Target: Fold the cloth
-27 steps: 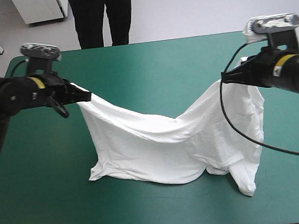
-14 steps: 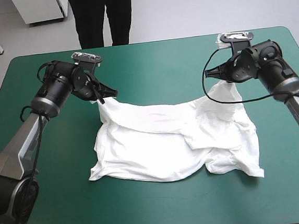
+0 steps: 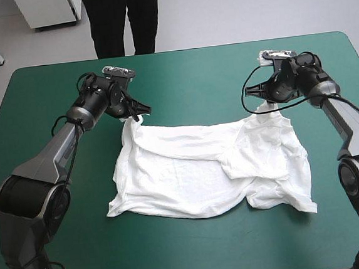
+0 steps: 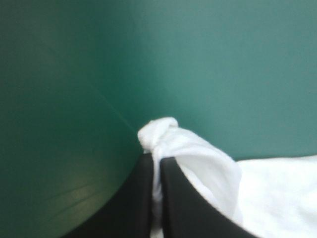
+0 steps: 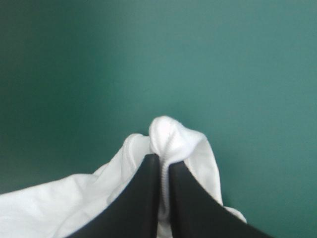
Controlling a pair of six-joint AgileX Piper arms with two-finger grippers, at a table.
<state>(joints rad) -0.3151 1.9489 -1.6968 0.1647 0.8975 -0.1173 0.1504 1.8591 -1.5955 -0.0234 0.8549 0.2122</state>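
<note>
Closest to the robot, the near edge of the T-shirt (image 3: pixel 202 176) lies on the table (image 3: pixel 63 245). That edge is wavy, not straight. One near corner sticks out toward the table's right side. The teal-green cover shows on every side of the shirt.

A little farther in, the middle of the shirt is spread out but not smooth. It has many wrinkles. On its right half, a thick flap is bunched up on top.

Farther still are the two far corners, and each one is pinched. The left gripper (image 3: pixel 141 112) holds the far left corner. In the left wrist view, the left gripper (image 4: pixel 157 159) has its black fingers (image 4: pixel 141 198) almost closed. A thin bit of T-shirt (image 4: pixel 208 168) sits between them, and a small white knob pokes out past the tips. The right gripper (image 3: pixel 259 93) holds the far right corner. In the right wrist view, the right gripper (image 5: pixel 164 159) is pressed together the same way, with the T-shirt (image 5: pixel 171 134) hem sticking up past the tips. Both corners are held up, above the table.

I think this step is laying the shirt out flat, and no fold has been made yet. Next, the far edge needs to be set down straight and the bunched right side smoothed. Then both grippers can let go and take a new hold for the first fold.
</note>
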